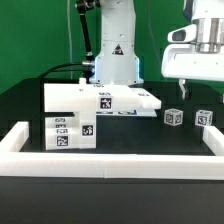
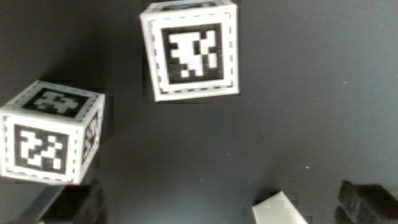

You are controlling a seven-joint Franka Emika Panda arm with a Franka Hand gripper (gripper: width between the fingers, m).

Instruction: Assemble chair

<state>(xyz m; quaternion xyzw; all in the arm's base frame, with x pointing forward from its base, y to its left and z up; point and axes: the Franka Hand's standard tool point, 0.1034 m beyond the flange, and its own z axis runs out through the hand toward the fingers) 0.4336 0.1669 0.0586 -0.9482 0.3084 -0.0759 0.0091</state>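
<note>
While the claw (image 1: 186, 92) hung wide open and empty, 1 tagged small block (image 1: 173, 117) stood just below it, a 2nd block (image 1: 205, 118) beside that, the stacked chair parts (image 1: 95, 105) well off to its side. I judged an off-centre descent could topple a block.

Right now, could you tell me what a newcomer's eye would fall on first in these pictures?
First comes the cluster of white tagged chair parts, stacked on the black table toward the exterior view's left. Then the left small block and right small block stand apart at that view's right, with the open gripper hanging above them.
</note>
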